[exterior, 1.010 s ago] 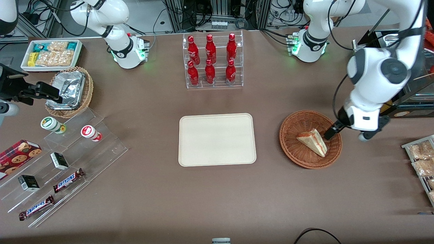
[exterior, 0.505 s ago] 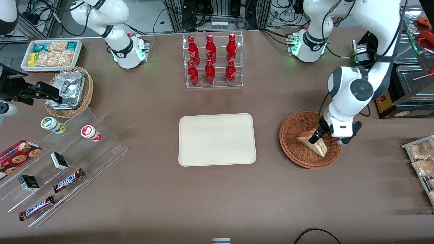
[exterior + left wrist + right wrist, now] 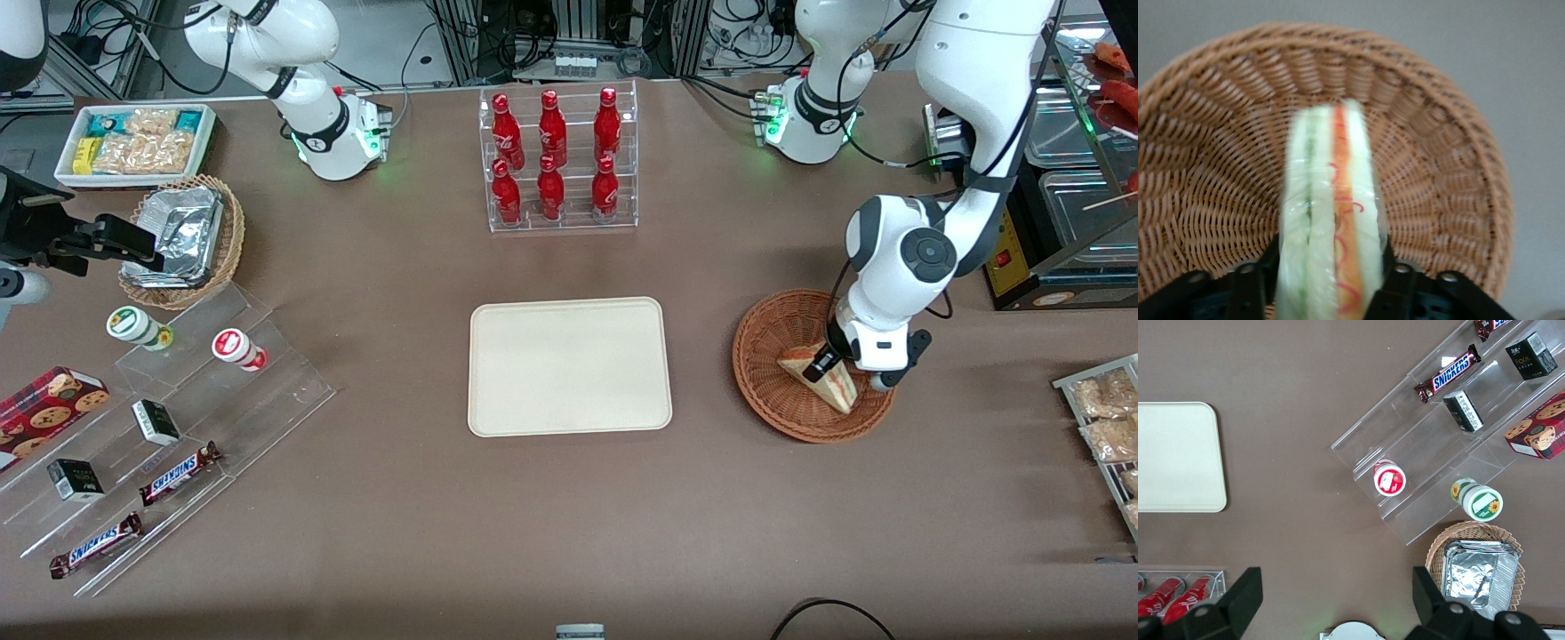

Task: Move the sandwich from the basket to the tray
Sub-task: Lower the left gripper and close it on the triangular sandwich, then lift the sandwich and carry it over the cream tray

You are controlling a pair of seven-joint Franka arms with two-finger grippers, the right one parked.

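The sandwich [image 3: 834,388], a pale wedge with orange-red and green layers, lies in the reddish-brown wicker basket [image 3: 772,356] toward the working arm's end of the table. My left gripper [image 3: 821,364] is down in the basket at the sandwich's end farther from the front camera. In the left wrist view the sandwich [image 3: 1331,200] stands between the two black fingers [image 3: 1394,283], which flank it closely on both sides, with the basket [image 3: 1218,167] weave under it. The gripper [image 3: 1331,270] looks open around it. The cream-white tray [image 3: 569,366] lies bare mid-table, beside the basket.
A clear rack of red bottles [image 3: 558,160] stands farther from the front camera than the tray. Snack packets [image 3: 1107,418] lie at the working arm's table edge. A foil-filled basket [image 3: 182,238], clear steps with snacks [image 3: 169,418] and a white bin [image 3: 133,142] sit toward the parked arm's end.
My left arm has lowered; the gripper has gone from above the basket onto the sandwich's end. The sandwich has not moved.
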